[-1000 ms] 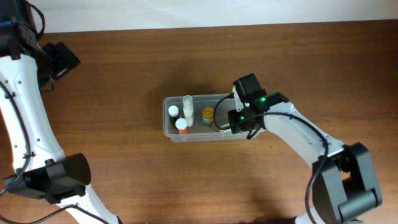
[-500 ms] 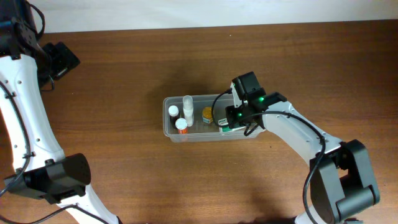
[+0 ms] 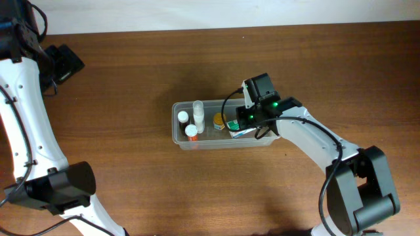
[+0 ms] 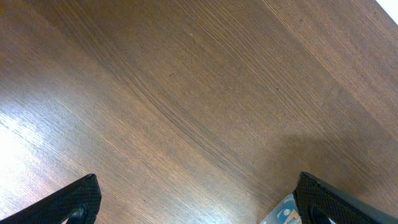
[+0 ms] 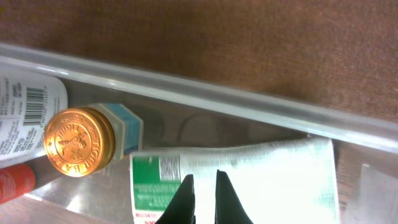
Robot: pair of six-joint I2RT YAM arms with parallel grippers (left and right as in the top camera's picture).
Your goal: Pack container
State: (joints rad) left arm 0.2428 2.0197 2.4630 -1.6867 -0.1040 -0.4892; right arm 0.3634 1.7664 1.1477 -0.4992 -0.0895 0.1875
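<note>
The clear plastic container [image 3: 176,124] sits mid-table; its rim crosses the right wrist view [image 5: 217,99]. Inside stand a tall white bottle [image 3: 198,113], a white-capped bottle [image 3: 183,117], a white-capped orange bottle [image 3: 191,131] and a gold-capped jar [image 3: 219,120], which also shows in the right wrist view [image 5: 78,142]. A white-and-green carton [image 3: 240,130] lies in the container's right end [image 5: 280,174]. My right gripper [image 3: 245,123] is over the carton, its fingers [image 5: 204,186] nearly together with the tips against its top face. My left gripper [image 3: 65,62] is open and empty [image 4: 199,202], far left.
The brown wooden table [image 3: 131,183] runs to a white wall along the back edge. The right arm reaches in from the lower right. The left arm stands along the left edge. A corner of the container with white caps in it shows by the left gripper's right finger.
My right gripper has moved a little left and back along the container's right end. The carton, hidden under it before, now shows inside the container. The left arm has not moved.
</note>
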